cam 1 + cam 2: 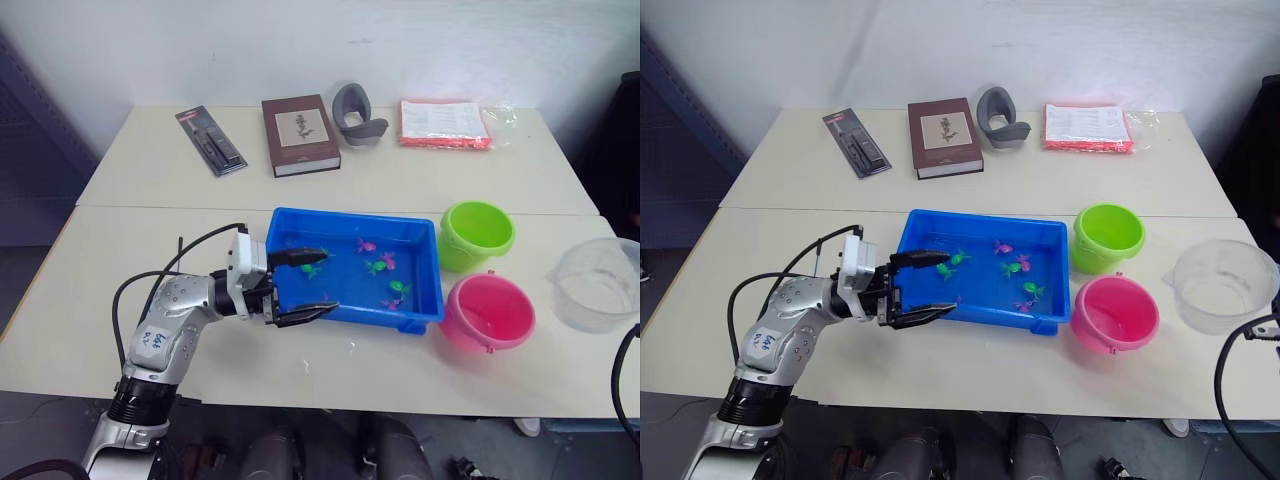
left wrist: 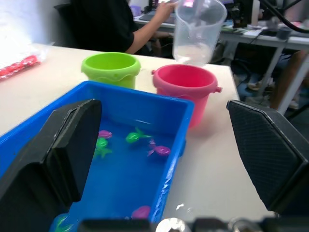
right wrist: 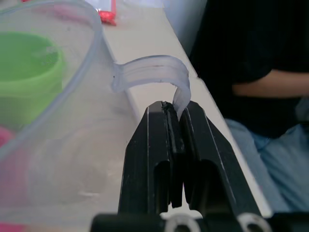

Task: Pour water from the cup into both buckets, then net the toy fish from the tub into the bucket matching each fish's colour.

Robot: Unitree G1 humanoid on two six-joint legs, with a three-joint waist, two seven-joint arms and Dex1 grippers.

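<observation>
The left tool (image 1: 305, 287) is held wide open at the near left corner of the blue tub (image 1: 290, 228), toy fish (image 1: 377, 266) are seen inside it, and the cup (image 3: 58, 145) is gripped by its handle in the closed right tool (image 3: 175, 116), just right of the pink bucket (image 1: 488, 312) and green bucket (image 1: 477, 233).

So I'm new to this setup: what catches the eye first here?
The bright blue tub mid-table, with tiny green and pink toy fish in water. Beside it stand a lime green bucket and a pink bucket. The open left gripper straddles the tub's end; the right gripper pinches the clear cup.
</observation>
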